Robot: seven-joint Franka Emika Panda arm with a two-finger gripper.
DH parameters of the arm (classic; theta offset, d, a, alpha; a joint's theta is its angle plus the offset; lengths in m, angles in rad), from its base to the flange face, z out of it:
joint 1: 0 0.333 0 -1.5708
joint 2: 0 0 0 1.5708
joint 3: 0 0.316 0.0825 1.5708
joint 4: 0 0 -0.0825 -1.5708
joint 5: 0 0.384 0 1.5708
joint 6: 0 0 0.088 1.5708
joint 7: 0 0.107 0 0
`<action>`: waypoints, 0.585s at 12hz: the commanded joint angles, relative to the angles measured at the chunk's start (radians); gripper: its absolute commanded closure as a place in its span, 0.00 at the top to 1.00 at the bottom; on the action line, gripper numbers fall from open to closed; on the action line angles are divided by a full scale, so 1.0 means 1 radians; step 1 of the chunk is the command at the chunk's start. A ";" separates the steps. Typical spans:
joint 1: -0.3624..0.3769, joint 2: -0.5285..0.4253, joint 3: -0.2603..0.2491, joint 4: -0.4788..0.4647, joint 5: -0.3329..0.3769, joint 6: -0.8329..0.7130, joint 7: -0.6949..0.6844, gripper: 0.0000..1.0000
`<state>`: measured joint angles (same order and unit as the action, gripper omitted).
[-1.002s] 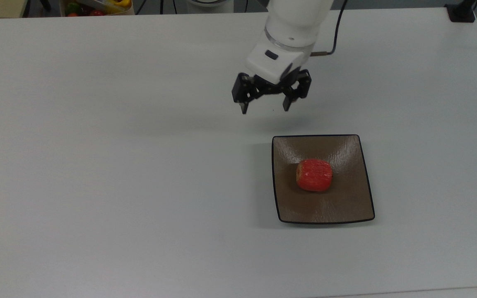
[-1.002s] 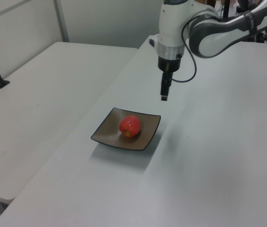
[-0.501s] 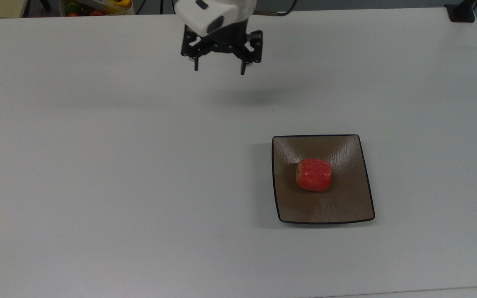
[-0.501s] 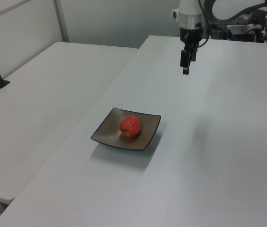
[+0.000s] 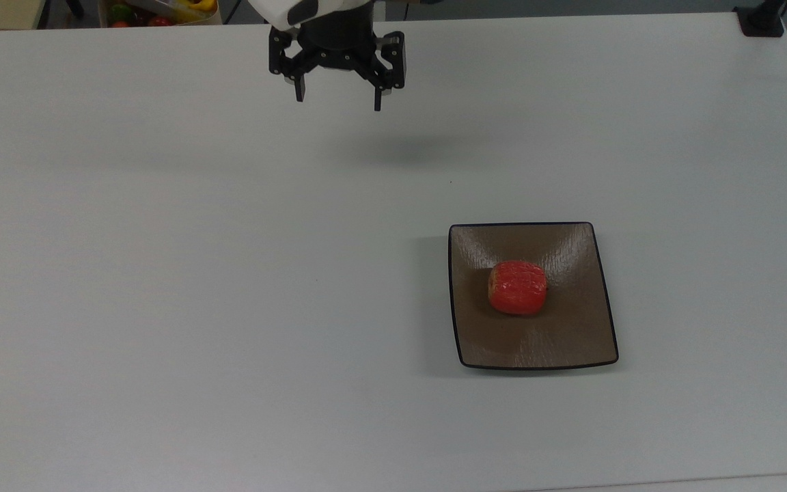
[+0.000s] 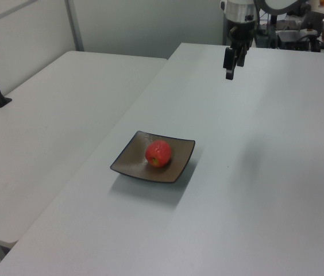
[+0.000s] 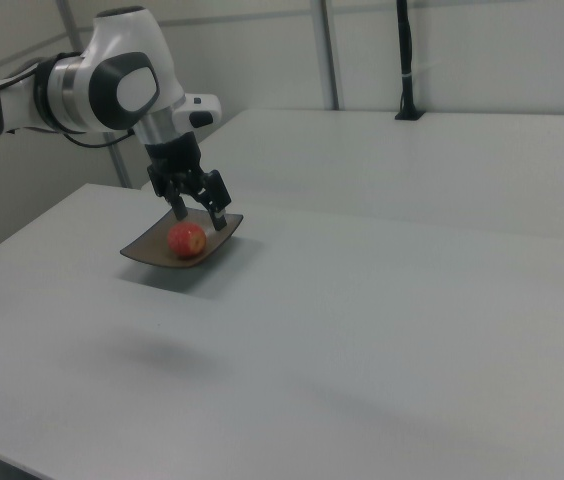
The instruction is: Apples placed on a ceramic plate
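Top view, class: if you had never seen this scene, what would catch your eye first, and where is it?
The red-orange apple stands out, sitting near the middle of the square brown plate toward the top view's lower right. Next comes the black gripper, open and empty, hanging above the white table near the top view's upper edge, well apart from the plate.

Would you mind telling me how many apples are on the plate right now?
1. The apple sits near the middle of the plate; nothing there could hide another.
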<state>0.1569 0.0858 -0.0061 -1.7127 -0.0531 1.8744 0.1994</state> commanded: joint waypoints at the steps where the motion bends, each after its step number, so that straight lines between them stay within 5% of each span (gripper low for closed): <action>1: -0.002 -0.051 -0.006 -0.053 0.024 0.011 -0.034 1.00; 7: -0.005 -0.046 -0.006 -0.064 0.027 0.022 -0.032 1.00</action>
<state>0.1538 0.0679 -0.0067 -1.7328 -0.0529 1.8743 0.1877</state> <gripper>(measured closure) 0.000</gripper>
